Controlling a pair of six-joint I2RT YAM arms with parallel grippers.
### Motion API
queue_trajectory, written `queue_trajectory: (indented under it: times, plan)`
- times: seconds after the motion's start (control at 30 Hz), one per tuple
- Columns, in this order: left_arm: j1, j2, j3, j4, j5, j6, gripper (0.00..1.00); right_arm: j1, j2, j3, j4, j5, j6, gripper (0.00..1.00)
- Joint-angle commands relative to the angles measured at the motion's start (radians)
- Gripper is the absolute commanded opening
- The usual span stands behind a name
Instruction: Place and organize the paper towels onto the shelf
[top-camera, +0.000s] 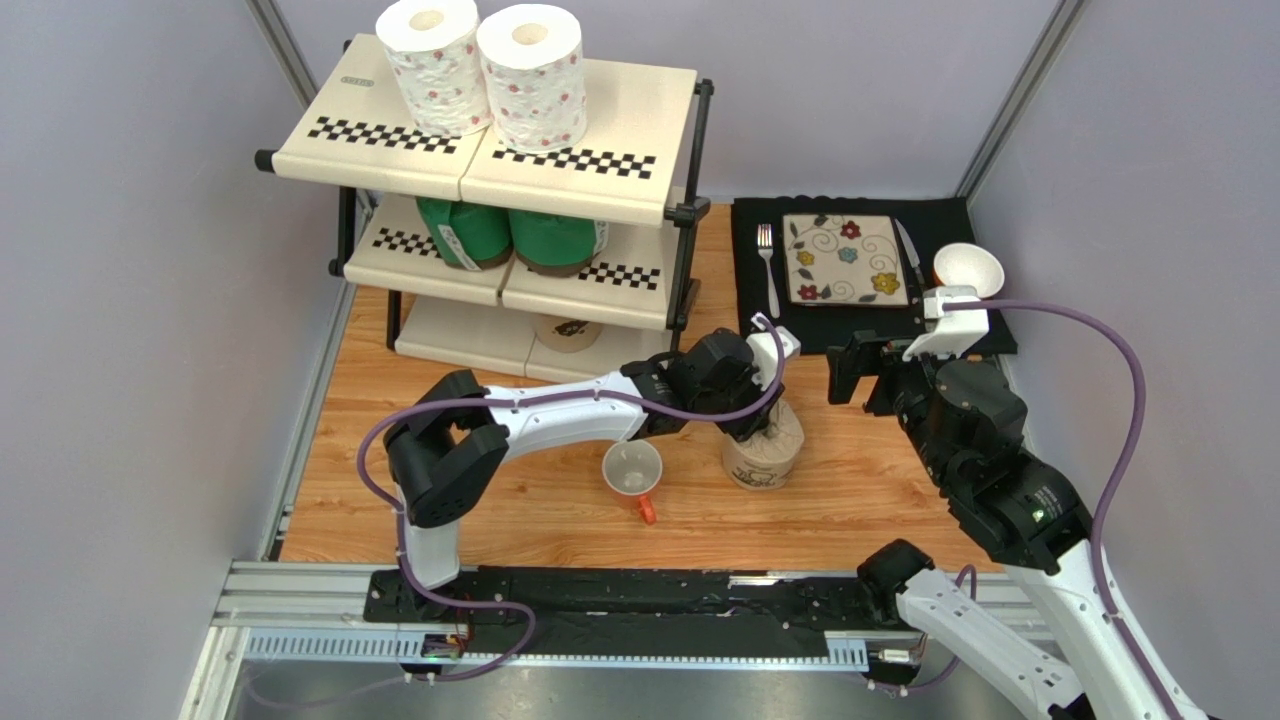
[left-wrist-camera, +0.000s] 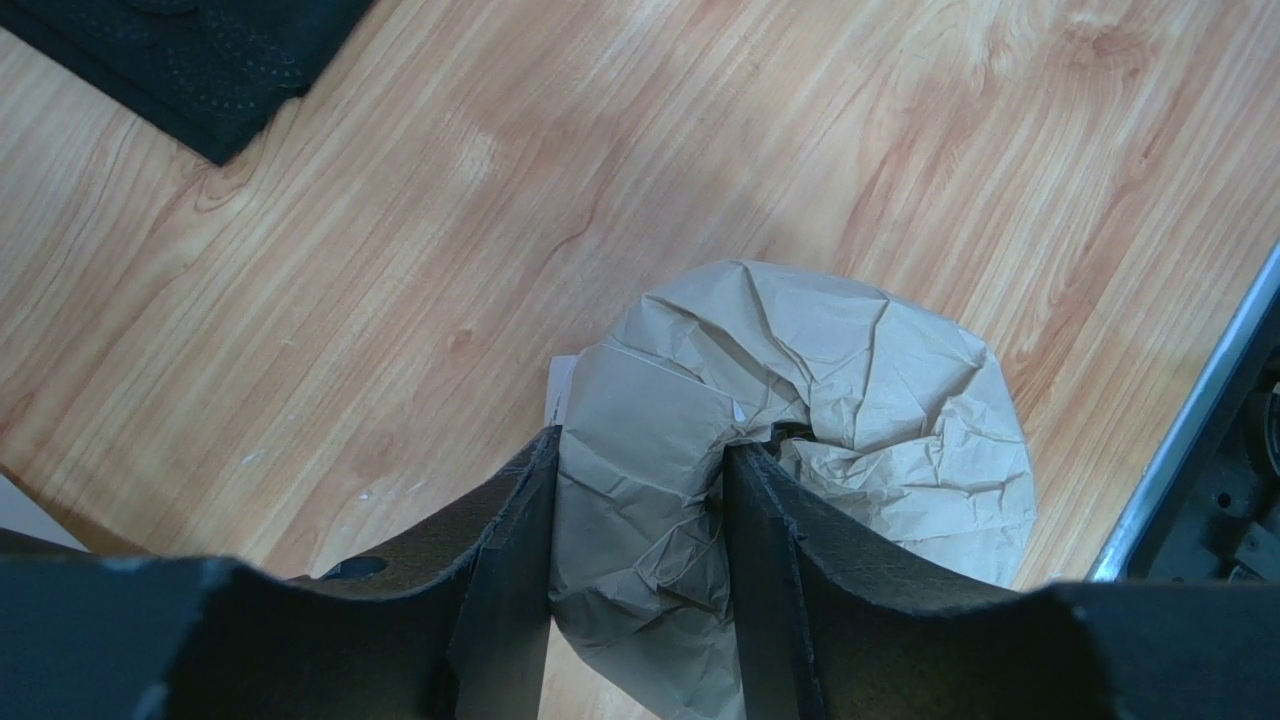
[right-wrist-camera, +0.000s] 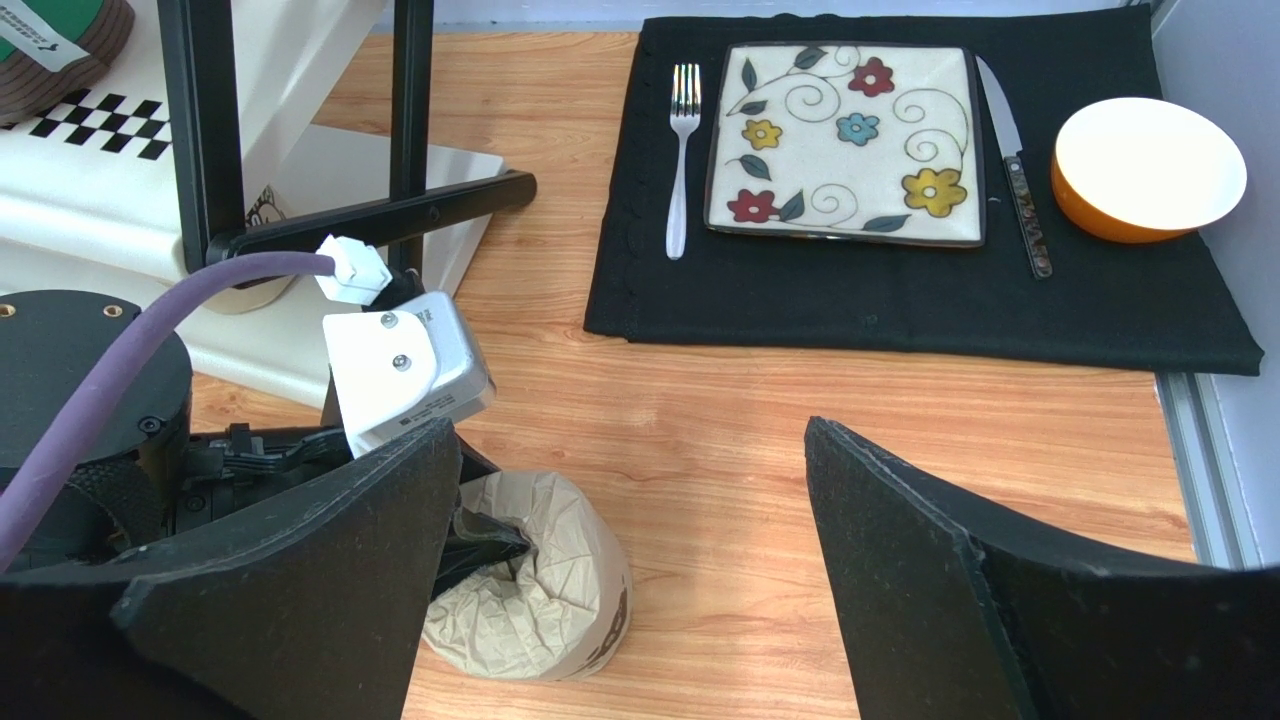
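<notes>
we grip a tan-brown roll (left-wrist-camera: 842, 405) at the centre of the worktop (top-camera: 556, 518).
our left jaws are closed on the roll's crumpled paper top; it stands upright mid-frame in the top view, below and right of the shelf (top-camera: 631, 135) at upper left. our right jaws hang wide open and empty just right of it.

free: bare surface (top-camera: 860, 495) is left open right of the tan roll (top-camera: 762, 450) | blocked: mug (top-camera: 633, 471) is set just left of it; shelf (top-camera: 601, 162) posts are stood behind
</notes>
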Motion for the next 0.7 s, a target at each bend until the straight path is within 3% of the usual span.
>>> queue_trajectory:
  times: [0.0, 0.07, 0.23, 0.47, 0.67]
  plan:
    - [-0.010, 0.004, 0.017, -0.078, 0.051, 0.038, 0.47, 0.001, -0.005, 0.020, 0.004, 0.012, -0.003, 0.89]
    - [-0.011, -0.009, 0.005, -0.079, 0.056, 0.039, 0.35, 0.003, -0.005, 0.020, 0.007, 0.009, -0.001, 0.89]
    - [-0.011, -0.065, -0.059, -0.036, 0.069, 0.027, 0.21, 0.003, -0.008, 0.021, 0.007, 0.006, 0.007, 0.89]
    - [-0.011, -0.187, -0.155, 0.076, 0.071, -0.008, 0.13, 0.003, -0.025, 0.038, 0.004, 0.037, 0.008, 0.89]
    - [-0.007, -0.349, -0.227, 0.195, 0.039, -0.030, 0.13, 0.003, -0.038, 0.043, 0.006, 0.064, 0.005, 0.89]
